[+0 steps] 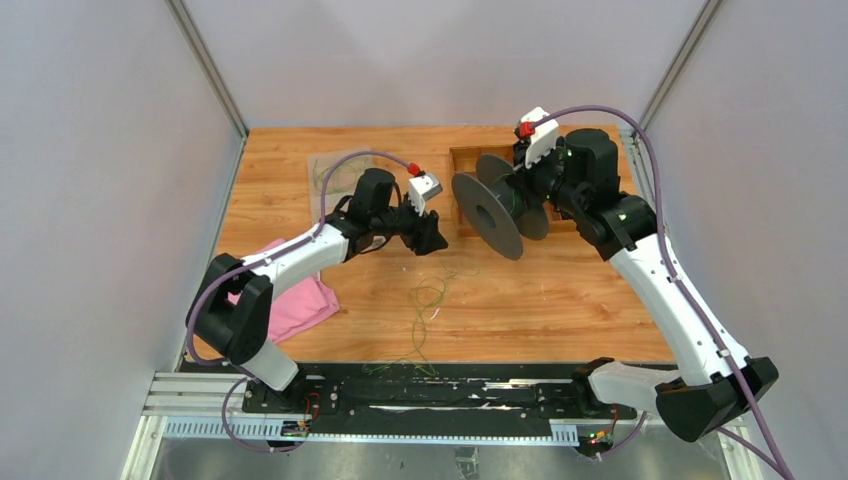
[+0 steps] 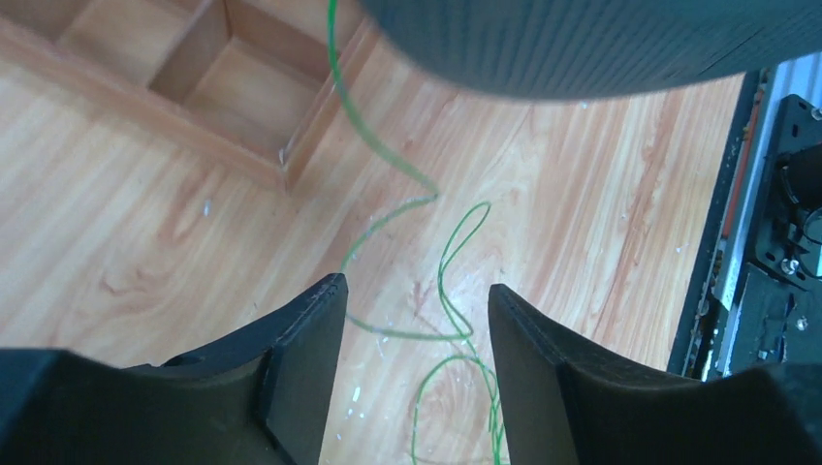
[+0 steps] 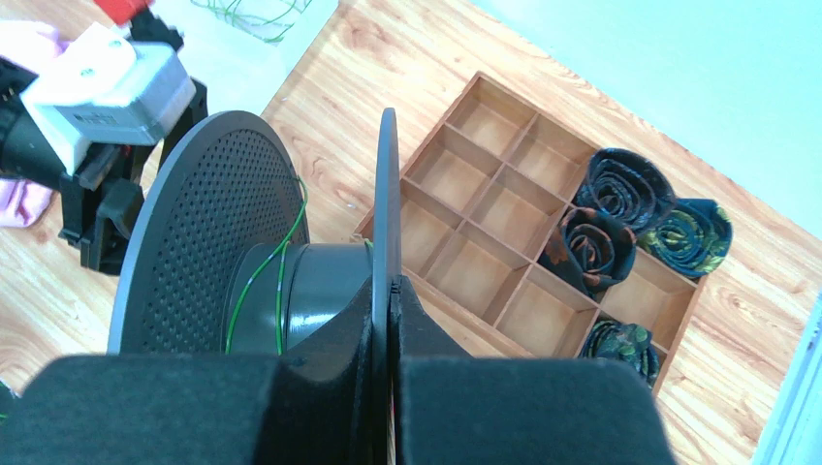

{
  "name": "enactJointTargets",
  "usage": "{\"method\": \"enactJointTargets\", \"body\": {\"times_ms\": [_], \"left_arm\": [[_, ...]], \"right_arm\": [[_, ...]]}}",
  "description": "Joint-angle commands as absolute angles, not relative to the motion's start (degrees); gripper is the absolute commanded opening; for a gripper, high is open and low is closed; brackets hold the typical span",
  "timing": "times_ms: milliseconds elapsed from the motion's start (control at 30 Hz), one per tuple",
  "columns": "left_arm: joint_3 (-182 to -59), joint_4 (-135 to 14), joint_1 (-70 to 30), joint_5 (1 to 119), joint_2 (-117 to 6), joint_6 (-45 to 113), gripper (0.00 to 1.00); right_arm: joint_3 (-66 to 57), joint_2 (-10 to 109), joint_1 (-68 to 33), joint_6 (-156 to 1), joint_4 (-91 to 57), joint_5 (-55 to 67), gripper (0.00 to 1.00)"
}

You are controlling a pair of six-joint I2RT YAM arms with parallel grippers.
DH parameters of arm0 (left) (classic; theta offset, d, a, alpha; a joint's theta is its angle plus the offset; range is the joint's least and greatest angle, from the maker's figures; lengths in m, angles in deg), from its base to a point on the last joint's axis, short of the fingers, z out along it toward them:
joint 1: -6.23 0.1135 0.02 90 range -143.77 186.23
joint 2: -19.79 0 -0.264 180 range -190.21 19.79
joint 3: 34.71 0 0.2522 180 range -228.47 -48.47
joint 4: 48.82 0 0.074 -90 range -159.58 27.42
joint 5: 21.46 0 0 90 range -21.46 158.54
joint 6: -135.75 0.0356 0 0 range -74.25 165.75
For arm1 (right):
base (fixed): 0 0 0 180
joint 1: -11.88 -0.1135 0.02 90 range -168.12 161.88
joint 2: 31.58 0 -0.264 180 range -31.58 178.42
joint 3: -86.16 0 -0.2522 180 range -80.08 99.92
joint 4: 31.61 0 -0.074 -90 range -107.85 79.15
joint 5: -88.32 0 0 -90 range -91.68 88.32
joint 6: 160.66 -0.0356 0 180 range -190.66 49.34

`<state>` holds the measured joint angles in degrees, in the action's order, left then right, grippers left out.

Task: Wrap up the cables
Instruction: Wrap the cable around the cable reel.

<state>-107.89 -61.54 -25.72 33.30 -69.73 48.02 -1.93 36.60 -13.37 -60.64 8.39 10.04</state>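
A thin yellowish-green cable (image 1: 428,300) lies in loose loops on the wooden table, reaching toward the front edge. It shows in the left wrist view (image 2: 448,266), and a strand rises toward the black spool (image 1: 497,207). A few turns sit on the spool's core (image 3: 276,281). My right gripper (image 3: 390,291) is shut on the spool's thin flange and holds the spool above the table. My left gripper (image 2: 415,291) is open and empty, just left of the spool, above the loops.
A wooden divided tray (image 3: 504,208) sits behind the spool, with rolled dark ties (image 3: 620,208) in its far cells. A pink cloth (image 1: 295,300) lies at the left. A clear bag with more green cable (image 1: 335,172) lies at the back left.
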Motion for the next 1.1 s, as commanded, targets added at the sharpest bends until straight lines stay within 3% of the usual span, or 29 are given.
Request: {"method": "enactJointTargets", "body": {"times_ms": [0,200,367,533,833,1067], "left_arm": [[-104.86,-57.19,-25.15,38.02,-67.63,43.75,0.63],[-103.21,-55.35,-25.19,39.84,-70.88,34.66,0.76],[-104.49,-54.74,-25.22,37.87,-75.32,30.19,0.77],[-106.51,-54.75,-25.19,37.42,-78.15,29.28,0.63],[-107.1,-54.41,-25.31,34.84,-80.71,28.98,0.23],[-106.37,-55.19,-25.73,34.0,-80.61,30.45,0.0]], "right_arm": [[2.2,36.05,-12.46,-62.0,7.89,7.27,0.01],[2.74,35.92,-12.47,-61.96,8.13,6.58,0.01],[1.64,35.92,-12.49,-61.96,7.95,6.55,0.01],[1.66,35.92,-12.51,-61.96,7.82,6.49,0.01],[3.32,37.09,-12.46,-63.91,7.87,4.9,0.01],[7.03,39.9,-12.46,-67.26,8.76,1.08,0.01]]}}
